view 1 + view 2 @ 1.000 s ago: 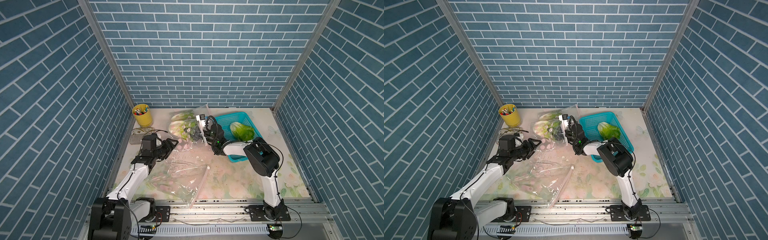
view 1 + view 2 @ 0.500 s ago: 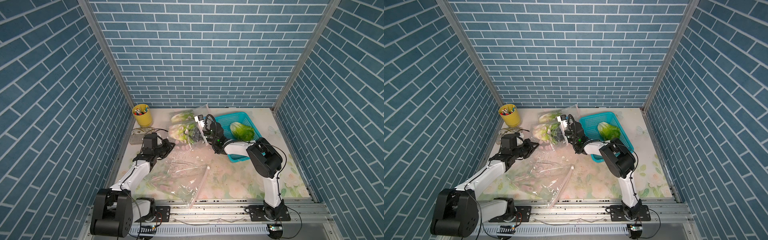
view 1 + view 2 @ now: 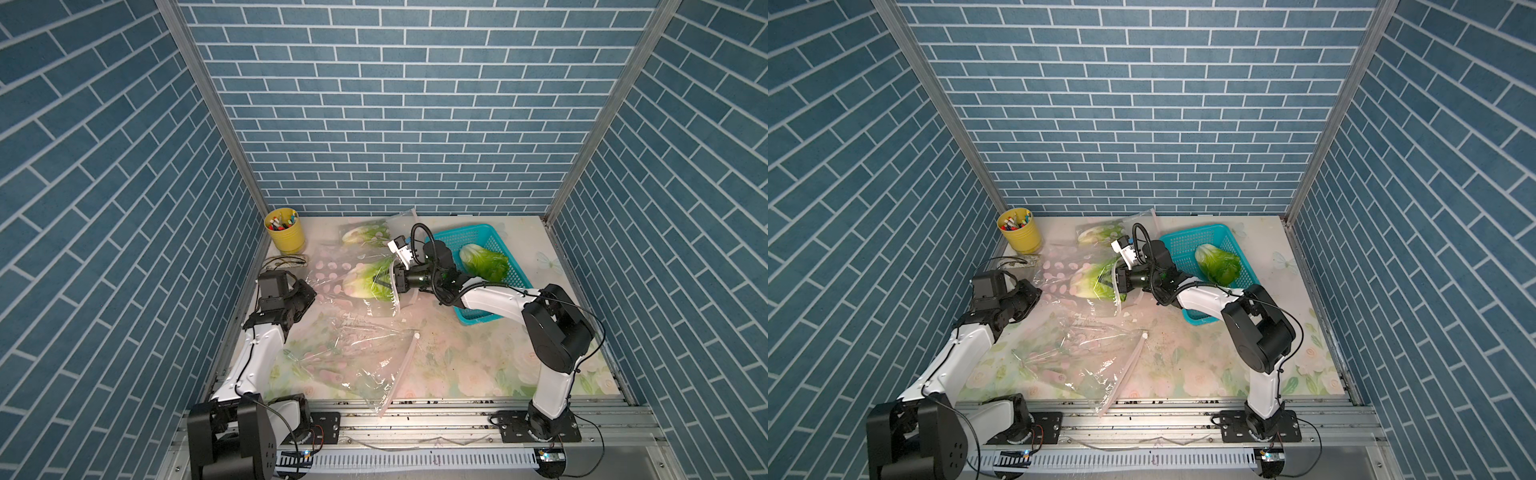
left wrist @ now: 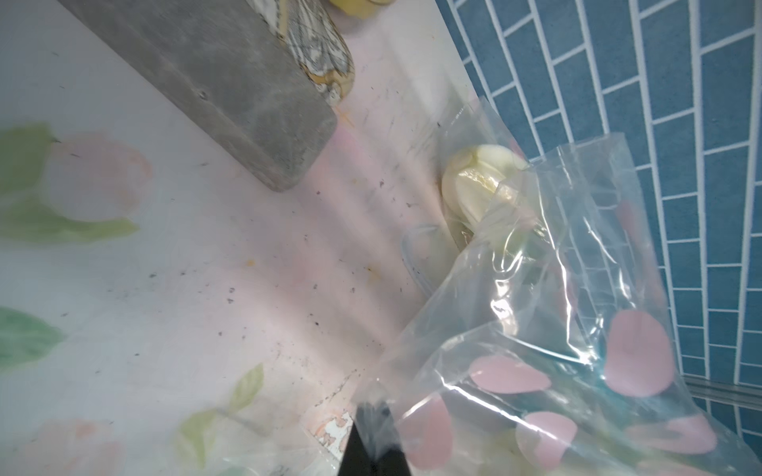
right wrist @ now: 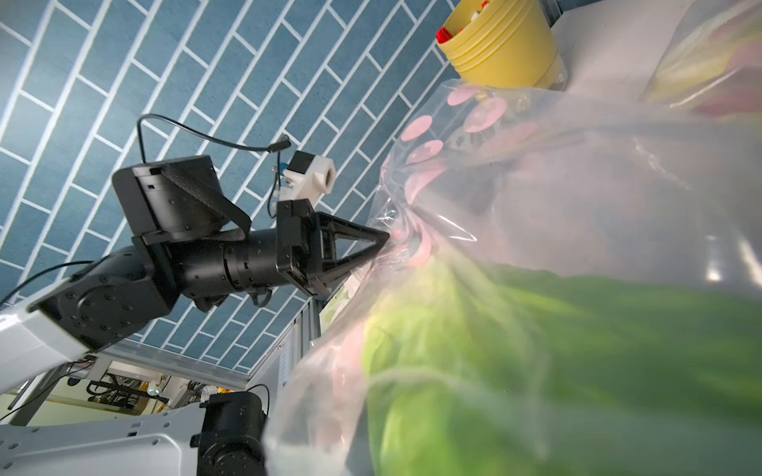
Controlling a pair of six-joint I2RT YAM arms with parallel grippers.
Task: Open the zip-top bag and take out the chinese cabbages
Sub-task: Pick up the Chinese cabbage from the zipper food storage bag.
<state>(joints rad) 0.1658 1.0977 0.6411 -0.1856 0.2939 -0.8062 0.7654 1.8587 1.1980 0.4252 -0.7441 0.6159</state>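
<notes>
- One chinese cabbage (image 3: 484,262) already lies in the teal basket (image 3: 457,233), behind the right gripper (image 3: 390,283) and beside its arm.
- An empty bag (image 3: 353,357) lies flat on the tabletop (image 3: 457,365), nearer the arm bases than either gripper. I judge the task roughly a third done.
- The zip-top bag (image 3: 332,272) now being worked is stretched between the two grippers, with its mouth turned toward the right one.
- The left gripper (image 5: 387,240) is closed tight and pinches a bunch of film at the bag's sealed end.
- The right gripper reaches into the bag's mouth with its jaws closed. Whether they grip leaf or only film is hidden behind the plastic.
- The second cabbage (image 3: 365,280) sits inside this bag, directly ahead of the right gripper. Its leafy end is at that gripper's tips and its white base points toward the left gripper.
- Two things look left to do:
  - draw this head clear of the bag;
  - deal with the third cabbage (image 3: 360,235), which lies in another bag (image 3: 399,220) beyond the right gripper, toward the back wall.
</notes>
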